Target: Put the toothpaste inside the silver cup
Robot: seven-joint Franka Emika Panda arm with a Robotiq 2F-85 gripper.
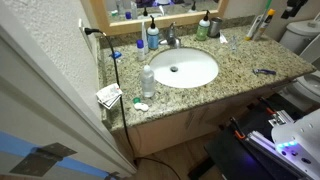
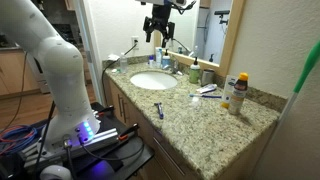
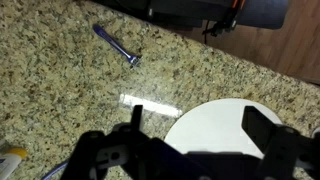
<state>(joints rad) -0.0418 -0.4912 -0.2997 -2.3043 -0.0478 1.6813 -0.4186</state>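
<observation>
Your gripper (image 2: pixel 160 37) hangs high above the sink (image 2: pixel 153 81), jaws spread wide with nothing between them. In the wrist view both dark fingers (image 3: pixel 256 125) stand apart over the white basin rim and the speckled granite counter (image 3: pixel 60 90). The toothpaste (image 2: pixel 207 91) lies flat on that counter, well apart from the gripper, between the sink and the upright containers (image 2: pixel 238 93) by the mirror. It shows as a small, flat white tube with blue and red marks. Its long axis runs roughly out from the mirror wall; you cannot tell which end carries the cap. A blue razor (image 2: pixel 158 109) lies nearer the front edge.
</observation>
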